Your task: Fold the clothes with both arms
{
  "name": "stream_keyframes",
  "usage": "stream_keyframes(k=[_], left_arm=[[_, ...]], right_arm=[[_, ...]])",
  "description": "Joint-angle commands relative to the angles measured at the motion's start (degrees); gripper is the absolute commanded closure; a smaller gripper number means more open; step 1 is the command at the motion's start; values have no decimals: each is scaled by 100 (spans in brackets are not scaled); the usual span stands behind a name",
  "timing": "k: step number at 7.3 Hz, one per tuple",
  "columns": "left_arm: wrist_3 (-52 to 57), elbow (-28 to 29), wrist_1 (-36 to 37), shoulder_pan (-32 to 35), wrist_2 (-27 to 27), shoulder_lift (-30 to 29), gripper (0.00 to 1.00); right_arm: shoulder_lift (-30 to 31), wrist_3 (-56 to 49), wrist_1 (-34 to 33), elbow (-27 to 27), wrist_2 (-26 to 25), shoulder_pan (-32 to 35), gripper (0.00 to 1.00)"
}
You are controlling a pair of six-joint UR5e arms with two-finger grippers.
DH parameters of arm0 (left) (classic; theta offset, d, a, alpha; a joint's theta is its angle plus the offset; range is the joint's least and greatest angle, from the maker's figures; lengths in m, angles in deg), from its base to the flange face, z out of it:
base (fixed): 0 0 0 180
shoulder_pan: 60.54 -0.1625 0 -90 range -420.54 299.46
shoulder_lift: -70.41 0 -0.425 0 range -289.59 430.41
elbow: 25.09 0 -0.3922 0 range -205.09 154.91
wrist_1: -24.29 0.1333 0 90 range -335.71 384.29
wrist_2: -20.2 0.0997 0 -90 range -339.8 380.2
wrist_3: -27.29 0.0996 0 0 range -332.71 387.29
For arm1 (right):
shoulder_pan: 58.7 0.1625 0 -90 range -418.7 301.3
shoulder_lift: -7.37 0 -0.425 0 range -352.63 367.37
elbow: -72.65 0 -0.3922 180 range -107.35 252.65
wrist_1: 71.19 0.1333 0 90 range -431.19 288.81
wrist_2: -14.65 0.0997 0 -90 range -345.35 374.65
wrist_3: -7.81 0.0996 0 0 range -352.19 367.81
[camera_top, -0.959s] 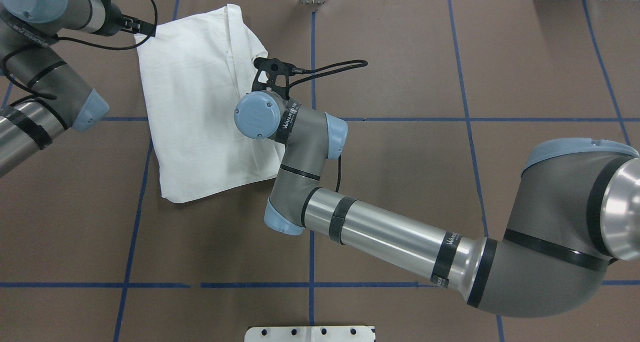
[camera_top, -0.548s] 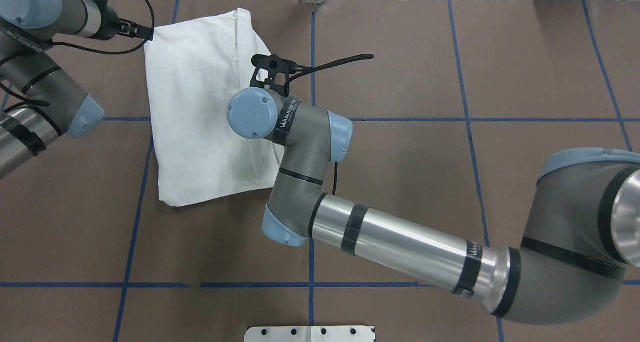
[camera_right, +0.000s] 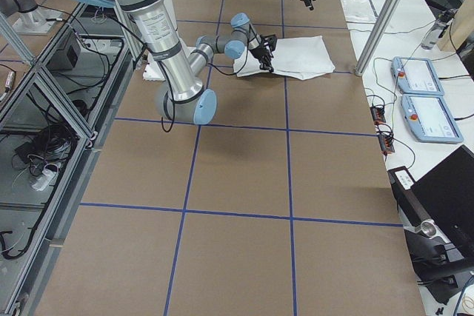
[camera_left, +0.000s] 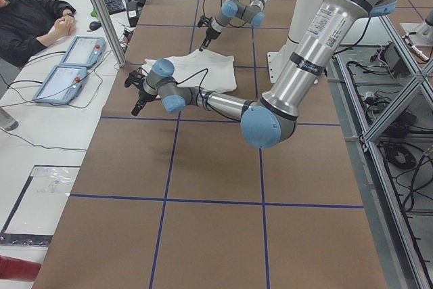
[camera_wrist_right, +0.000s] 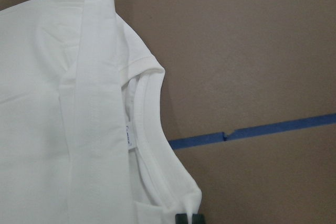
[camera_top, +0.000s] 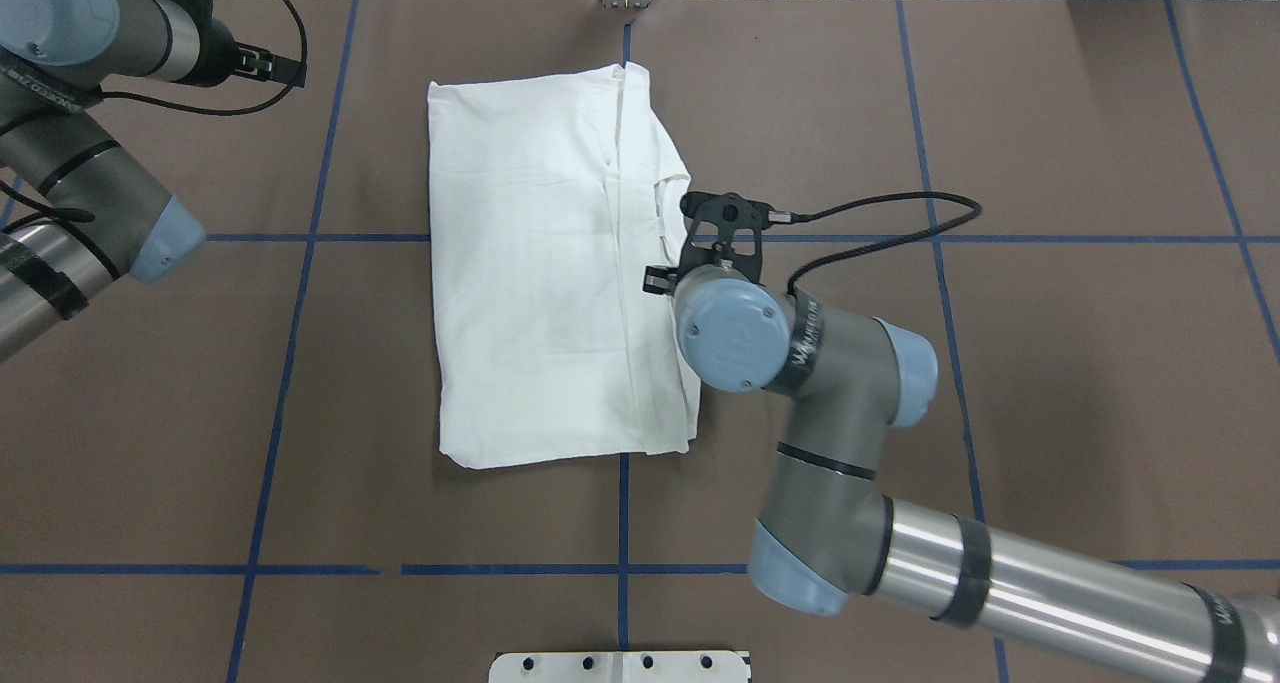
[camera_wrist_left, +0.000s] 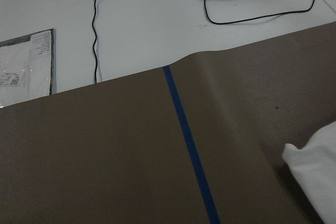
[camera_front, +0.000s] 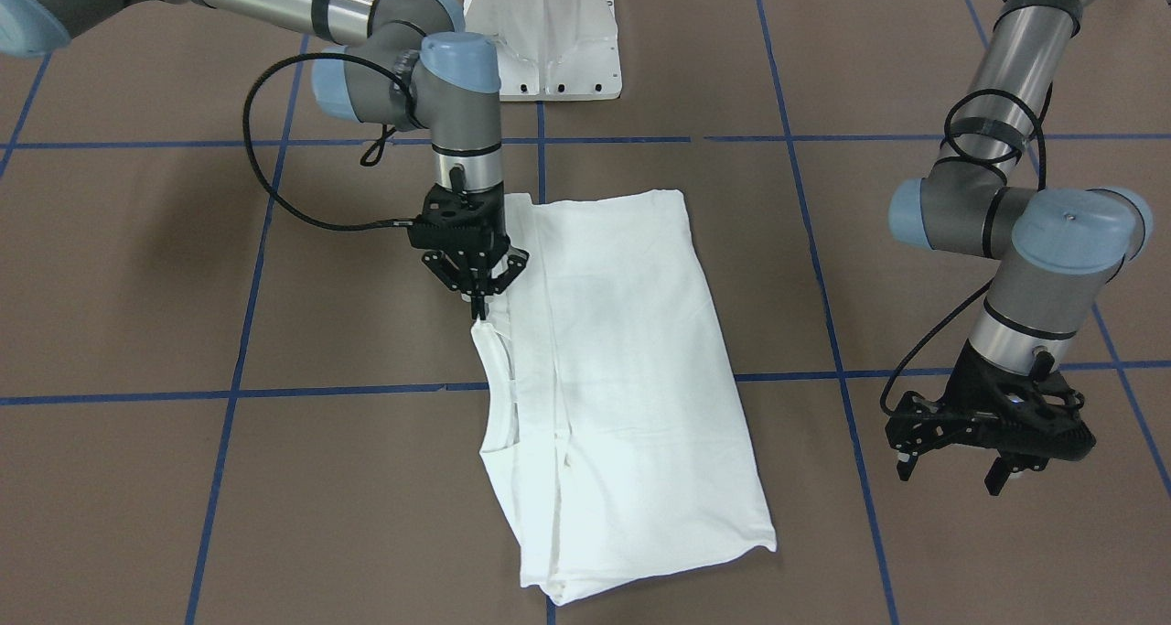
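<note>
The white T-shirt [camera_front: 622, 360] lies folded into a long rectangle across the middle of the brown table [camera_top: 1050, 143]. Its round neckline and small label [camera_wrist_right: 129, 141] face the right arm. My right gripper [camera_front: 478, 310] slants down at the shirt's neckline-side edge, shut on a pinch of the cloth; its black fingertips [camera_wrist_right: 189, 219] show at the hem in the right wrist view. My left gripper [camera_front: 951, 474] hangs open well above bare table, well clear of the shirt. The left wrist view catches only a corner of the shirt [camera_wrist_left: 315, 177].
The white pedestal base [camera_front: 544, 39] stands at the robot's side of the table. Blue tape lines [camera_top: 620, 568] cross the brown surface. Beyond the far edge, a white side table holds two pendants [camera_left: 67, 65] and cables, with a seated person [camera_left: 30, 18] there.
The shirt has slid well to the right into the table's middle, dragged by my right gripper. My left gripper has stayed at the far left.
</note>
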Motion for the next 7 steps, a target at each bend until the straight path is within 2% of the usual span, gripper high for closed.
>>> stream_keyframes(k=[1,2,3,4,5,6,7], left_arm=[[-62,-40,0,-18,-3,2,0],[-62,-49,0,-18,-3,2,0],[-62,-58,0,-18,-3,28,0],[-62,-58,0,-18,-3,37,0],[-62,-58,0,-18,-3,37,0],[-62,-58,0,-18,-3,37,0],[-62,-66,0,-18,-3,37,0]], right_arm=[[880,51,-11,-832,-409,-345,100],[874,69,-11,-833,-454,-433,66],[865,60,-11,-842,-637,-512,1],[786,-9,-46,-833,-613,-504,0],[403,-123,-595,-746,-404,-295,0],[-393,-211,-1287,-380,-280,-119,0],[-1140,-230,-1399,546,-252,-39,0]])
